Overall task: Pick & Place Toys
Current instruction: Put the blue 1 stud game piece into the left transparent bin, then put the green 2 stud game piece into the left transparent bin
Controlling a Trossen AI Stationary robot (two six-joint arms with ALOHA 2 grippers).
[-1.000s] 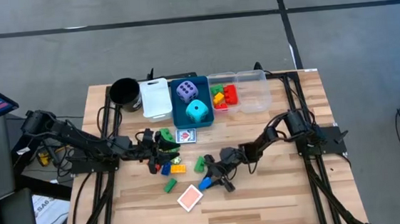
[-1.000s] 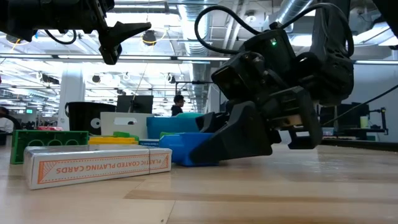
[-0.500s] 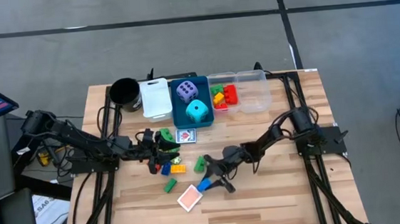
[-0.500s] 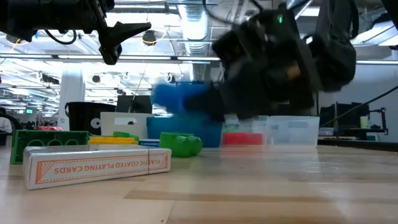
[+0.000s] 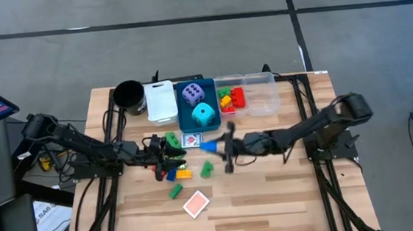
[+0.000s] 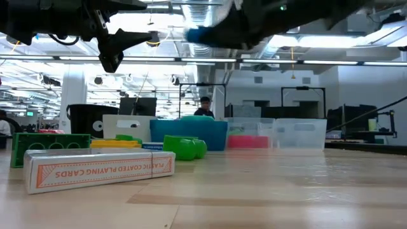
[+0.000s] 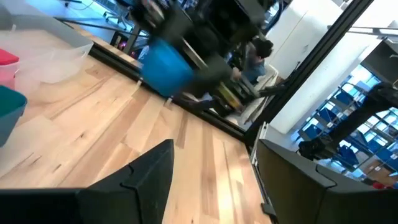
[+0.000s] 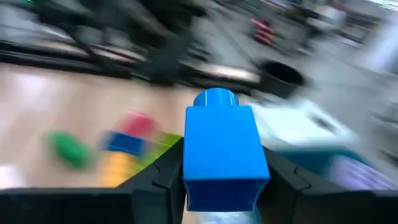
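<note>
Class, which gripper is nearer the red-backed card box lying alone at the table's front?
Left. The left gripper hovers beyond the card box; the right gripper is farther.

The right arm reaches in from the right edge of the table (image 5: pixel 287 198), stretched long and nearly flat toward its middle, wrist raised well above the boards. The right gripper (image 5: pixel 220 145) hangs over the table's centre with its two dark fingers (image 8: pixel 160 180) clamped on the flanks of a blue brick (image 8: pixel 222 148). The left arm reaches in bent and well above the boards from the table's left side, its wrist toward the middle. The left gripper (image 5: pixel 167 157) hovers above the boards there, its fingers (image 7: pixel 152 177) spread apart with nothing between them.
</note>
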